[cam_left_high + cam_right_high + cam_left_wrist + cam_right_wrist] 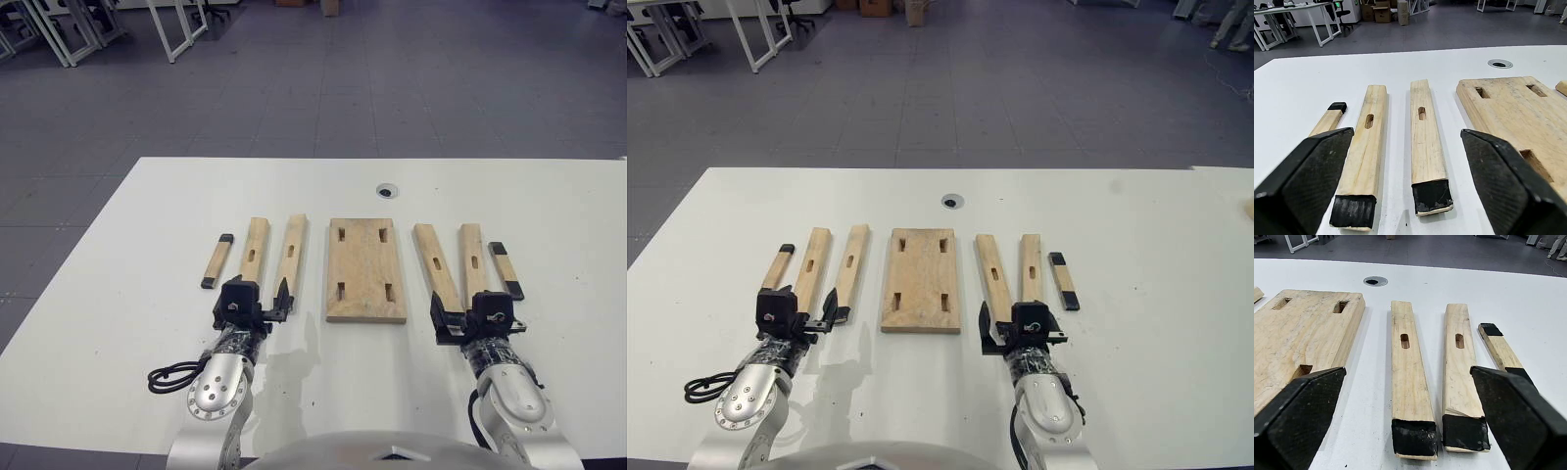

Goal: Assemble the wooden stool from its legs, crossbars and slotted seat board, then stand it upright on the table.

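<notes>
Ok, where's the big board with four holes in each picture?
Left eye view: the board lies flat in the middle of the table.
Right eye view: middle again.
Left wrist view: board beside a leg.
Right wrist view: board beside another leg.
Shared landmark: the round hole in the table just beyond the board.

Seat board (365, 269) pale wood, streaky grain, dark slots. Legs (253, 253) same pale wood, black caps. Crossbars (217, 260) tan, black tips. Table (127, 294) white.

Seat board (365, 269) lies flat between separate legs (254, 253), crossbars (217, 260).
</notes>
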Controlling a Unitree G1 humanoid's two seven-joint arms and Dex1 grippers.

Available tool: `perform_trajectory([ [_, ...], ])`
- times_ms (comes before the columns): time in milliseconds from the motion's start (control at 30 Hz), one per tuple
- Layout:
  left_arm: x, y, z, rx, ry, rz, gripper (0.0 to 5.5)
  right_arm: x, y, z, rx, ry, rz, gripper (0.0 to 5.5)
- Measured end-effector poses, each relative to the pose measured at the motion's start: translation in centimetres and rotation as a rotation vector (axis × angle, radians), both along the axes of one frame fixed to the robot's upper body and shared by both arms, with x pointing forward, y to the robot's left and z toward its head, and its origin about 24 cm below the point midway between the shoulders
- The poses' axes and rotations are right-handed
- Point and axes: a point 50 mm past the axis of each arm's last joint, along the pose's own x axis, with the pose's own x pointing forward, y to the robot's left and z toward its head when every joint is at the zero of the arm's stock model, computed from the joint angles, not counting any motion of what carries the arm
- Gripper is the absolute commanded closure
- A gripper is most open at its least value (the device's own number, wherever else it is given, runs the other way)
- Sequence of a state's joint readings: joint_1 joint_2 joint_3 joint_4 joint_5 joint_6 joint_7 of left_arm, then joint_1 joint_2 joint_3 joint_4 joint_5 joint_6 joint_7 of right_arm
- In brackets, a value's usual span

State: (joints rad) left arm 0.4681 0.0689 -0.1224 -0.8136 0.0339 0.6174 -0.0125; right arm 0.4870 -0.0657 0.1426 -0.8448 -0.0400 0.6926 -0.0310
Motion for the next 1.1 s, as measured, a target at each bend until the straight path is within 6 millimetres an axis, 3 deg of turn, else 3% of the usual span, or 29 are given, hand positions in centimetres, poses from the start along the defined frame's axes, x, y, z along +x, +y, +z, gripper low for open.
perform_trajectory([
  [1100,-0.4,-0.44,-0.03,-0.018,0.013,0.002,1.43,0.47,-0.57,-0.24,-0.014,0.003,0.023,0.81],
])
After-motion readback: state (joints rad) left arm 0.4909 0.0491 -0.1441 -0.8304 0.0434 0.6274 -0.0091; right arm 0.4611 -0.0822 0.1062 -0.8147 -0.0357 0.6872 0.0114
